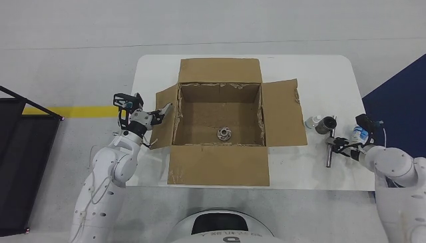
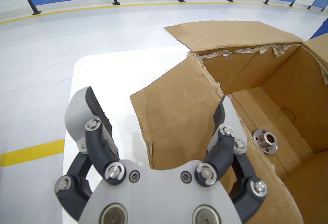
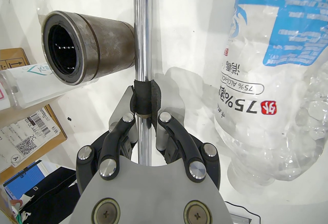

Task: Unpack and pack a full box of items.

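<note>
The cardboard box (image 1: 219,166) is sitting in the middle of the white table (image 1: 306,70), with all 4 flaps lying spread open. 1 metal flange (image 1: 223,134) is lying on the box floor, close to the near wall and roughly centred between left and right.

The left pincer (image 2: 155,104) is hovering at the left side of the box, its 2 fingers (image 2: 87,107) standing wide apart and holding nothing. The box's left flap (image 2: 176,117) is rising between them, and I cannot tell whether either pad is touching it. From this pincer the flange is lying to the right, down inside the box and well apart from the fingertips.

On the right part of the table, the right pincer (image 3: 144,100) is clamping a polished steel rod (image 3: 142,17), with both pads pressing on the shaft. The rod is running near to far, just right of the box's right flap. Its far part is passing close beside a dark metal bearing sleeve (image 3: 87,48), which is standing upright. A small bottle (image 1: 311,121) is standing just left of the sleeve, between it and the right flap. A clear plastic bottle with a blue label (image 3: 269,68) is lying just right of this pincer.
</note>
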Action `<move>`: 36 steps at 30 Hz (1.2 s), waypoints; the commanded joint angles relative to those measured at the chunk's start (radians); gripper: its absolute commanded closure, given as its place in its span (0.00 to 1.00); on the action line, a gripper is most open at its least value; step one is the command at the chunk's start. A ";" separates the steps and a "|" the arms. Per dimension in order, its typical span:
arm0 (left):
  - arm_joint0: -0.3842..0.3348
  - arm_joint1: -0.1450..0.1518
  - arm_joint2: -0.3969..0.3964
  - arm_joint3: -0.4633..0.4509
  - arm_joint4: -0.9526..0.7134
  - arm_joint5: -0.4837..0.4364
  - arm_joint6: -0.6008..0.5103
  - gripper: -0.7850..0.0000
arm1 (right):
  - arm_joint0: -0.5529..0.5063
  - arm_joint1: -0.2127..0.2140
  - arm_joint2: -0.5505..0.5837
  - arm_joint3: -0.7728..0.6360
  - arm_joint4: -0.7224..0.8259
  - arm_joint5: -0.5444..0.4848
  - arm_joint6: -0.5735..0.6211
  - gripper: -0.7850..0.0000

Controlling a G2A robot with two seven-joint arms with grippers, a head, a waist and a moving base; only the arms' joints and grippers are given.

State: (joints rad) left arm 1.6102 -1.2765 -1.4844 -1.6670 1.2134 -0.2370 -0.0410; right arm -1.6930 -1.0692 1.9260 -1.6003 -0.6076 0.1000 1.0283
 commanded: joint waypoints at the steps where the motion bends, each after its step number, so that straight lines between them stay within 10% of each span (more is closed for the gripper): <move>1: 0.000 0.000 0.000 0.000 0.000 0.000 0.000 0.00 | -0.001 0.001 -0.004 -0.006 -0.005 0.003 0.005 0.79; 14: 0.000 0.000 0.000 0.000 0.000 0.000 0.000 0.00 | -0.015 0.008 0.008 -0.074 0.032 -0.006 0.004 0.72; 28: 0.000 0.000 0.000 0.000 0.000 0.000 0.000 0.00 | -0.187 -0.002 0.207 -0.467 0.272 -0.141 -0.123 0.72; 36: 0.000 0.000 0.000 0.000 0.000 0.000 0.000 0.00 | -0.093 0.016 0.074 -0.650 0.326 -0.271 -0.001 0.62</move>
State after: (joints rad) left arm 1.6102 -1.2765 -1.4844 -1.6670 1.2134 -0.2370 -0.0410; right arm -1.8139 -1.0566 2.0323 -2.2468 -0.2804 -0.1692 1.0039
